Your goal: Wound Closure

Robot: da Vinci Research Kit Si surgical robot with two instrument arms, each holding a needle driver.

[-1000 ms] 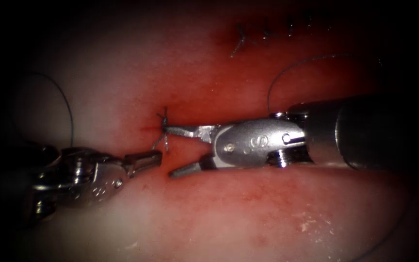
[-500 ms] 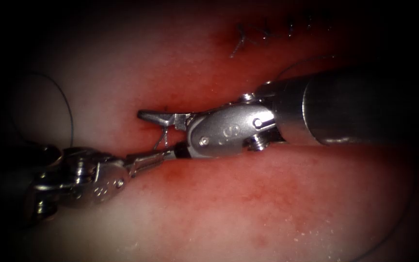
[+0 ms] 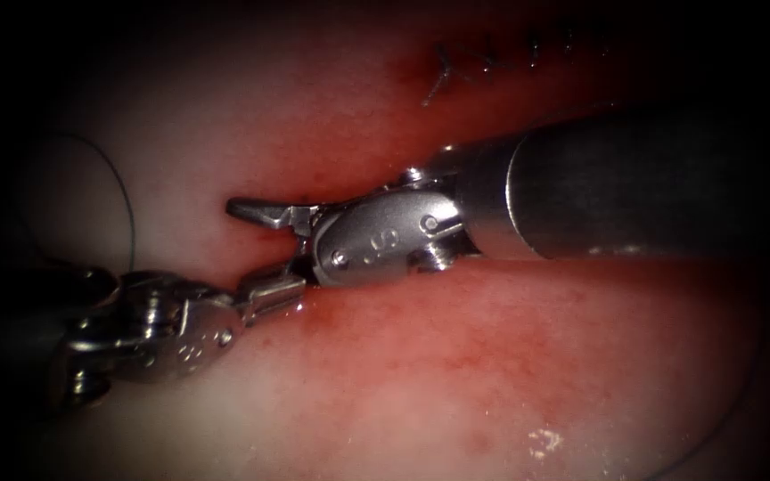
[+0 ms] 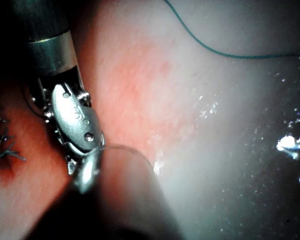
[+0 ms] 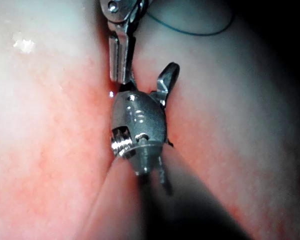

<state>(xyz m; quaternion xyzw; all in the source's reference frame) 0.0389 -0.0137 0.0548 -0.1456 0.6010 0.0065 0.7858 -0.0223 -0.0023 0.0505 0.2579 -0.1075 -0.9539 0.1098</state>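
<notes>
My right tool comes in from the right, low over the cut in the tissue. Its jaws stand open and hold nothing; the upper one lies on the cut's left end, over the spot where the knotted stitch sits. My left tool comes from the lower left with its jaws shut, their tip touching the right tool's lower jaw. In the left wrist view a fine thread runs across the tissue at the top, away from both tools. The right wrist view has the right tool with the left tool just beyond.
A closed row of stitches with cut ends lies above the right tool's shaft. A loop of thread curves over the pale tissue at the left. Red fluid stains the tissue around the cut.
The right tool has slid left along the cut with its jaws open, so they now cover the knot and its ends. The left tool has stayed almost still, and the two tips now meet.
</notes>
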